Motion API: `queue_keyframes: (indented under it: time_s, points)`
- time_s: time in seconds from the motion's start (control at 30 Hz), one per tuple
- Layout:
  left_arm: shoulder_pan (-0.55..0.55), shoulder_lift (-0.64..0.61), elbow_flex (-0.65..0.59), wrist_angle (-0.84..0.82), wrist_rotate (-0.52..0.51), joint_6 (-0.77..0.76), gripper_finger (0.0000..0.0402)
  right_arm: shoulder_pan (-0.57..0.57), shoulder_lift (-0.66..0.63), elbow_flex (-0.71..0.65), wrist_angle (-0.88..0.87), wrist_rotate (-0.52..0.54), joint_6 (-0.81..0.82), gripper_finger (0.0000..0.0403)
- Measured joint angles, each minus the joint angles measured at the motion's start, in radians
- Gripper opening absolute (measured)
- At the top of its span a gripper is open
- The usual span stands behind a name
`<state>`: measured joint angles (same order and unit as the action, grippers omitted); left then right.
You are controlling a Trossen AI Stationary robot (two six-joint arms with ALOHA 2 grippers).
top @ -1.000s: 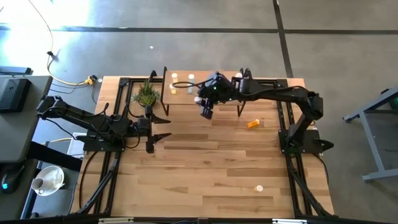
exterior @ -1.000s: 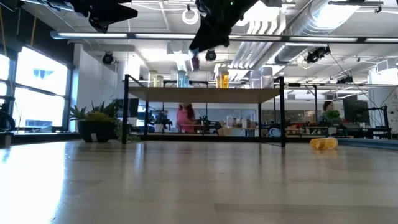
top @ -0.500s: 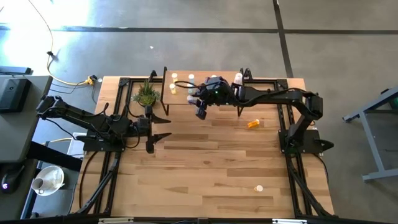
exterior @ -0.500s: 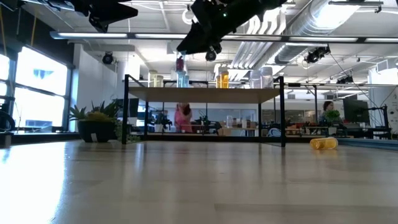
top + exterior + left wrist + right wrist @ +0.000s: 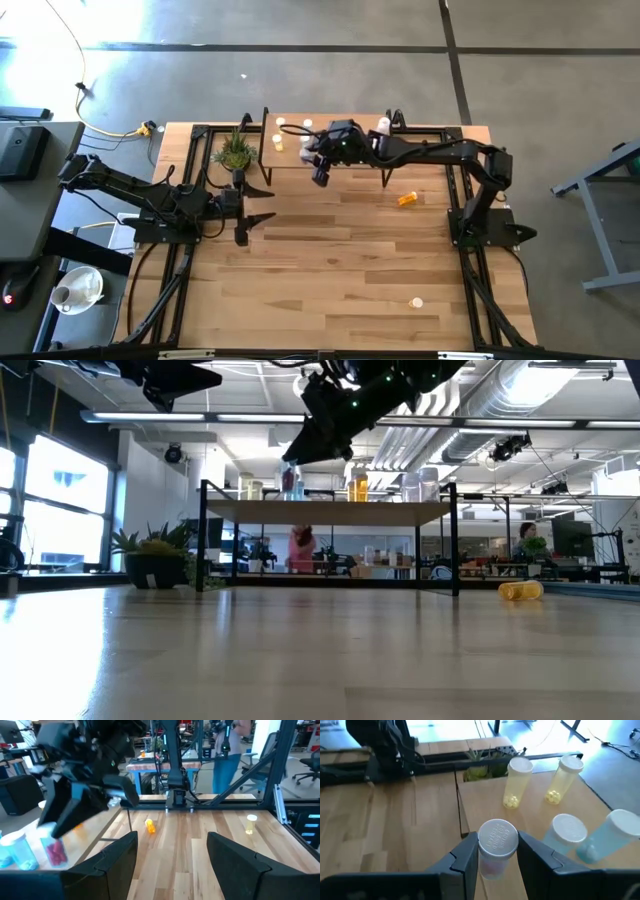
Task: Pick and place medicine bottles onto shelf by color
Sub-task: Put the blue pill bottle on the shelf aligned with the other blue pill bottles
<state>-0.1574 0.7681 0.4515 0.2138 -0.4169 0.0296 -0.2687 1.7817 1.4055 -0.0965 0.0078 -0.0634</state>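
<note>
Above the near edge of the low light-wood shelf on thin black legs (image 5: 330, 150), the right gripper (image 5: 494, 862) is hovering, its dark fingers (image 5: 464, 857) pinching a small pinkish bottle with a white cap (image 5: 497, 845). On the shelf beyond it, two yellow white-capped bottles (image 5: 516, 782) are standing beside two pale blue ones (image 5: 607, 837), with bare board between. An orange bottle (image 5: 408, 199) is lying on the wooden tabletop (image 5: 340, 280), well apart from the shelf. The left gripper (image 5: 172, 855) is waiting off the shelf's left end, fingers spread.
</note>
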Motion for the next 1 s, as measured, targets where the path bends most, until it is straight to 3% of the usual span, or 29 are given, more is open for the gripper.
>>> queue_keyframes:
  time_s: [0.43,1.0]
  points:
    - [0.0,0.0,0.0,-0.004,-0.008,0.0,0.0229,-0.01,0.02,0.0,0.001,-0.008,-0.094,0.0105]
    - [0.0,0.0,0.0,-0.006,-0.01,0.0,0.0229,-0.03,0.031,0.001,0.004,-0.026,-0.072,0.0107]
